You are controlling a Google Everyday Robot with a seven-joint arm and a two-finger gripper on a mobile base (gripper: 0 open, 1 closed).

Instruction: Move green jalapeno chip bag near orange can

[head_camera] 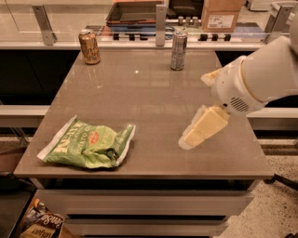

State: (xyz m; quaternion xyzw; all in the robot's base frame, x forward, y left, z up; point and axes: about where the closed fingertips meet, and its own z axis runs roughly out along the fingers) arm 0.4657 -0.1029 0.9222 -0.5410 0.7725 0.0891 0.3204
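The green jalapeno chip bag (88, 146) lies flat at the front left of the grey table (153, 93), crinkled, with white lettering and a red-orange logo. The orange can (89, 47) stands upright at the table's back left corner, far behind the bag. My gripper (191, 138), pale yellow on a white arm coming in from the right, hangs over the front right part of the table. It is well to the right of the bag, empty, and touches nothing.
A taller silver-grey can (178, 50) stands at the back middle of the table. Behind the table runs a counter with a dark tray (132, 11) and a cardboard box (224, 14). A snack package (42, 225) lies on the floor at the lower left.
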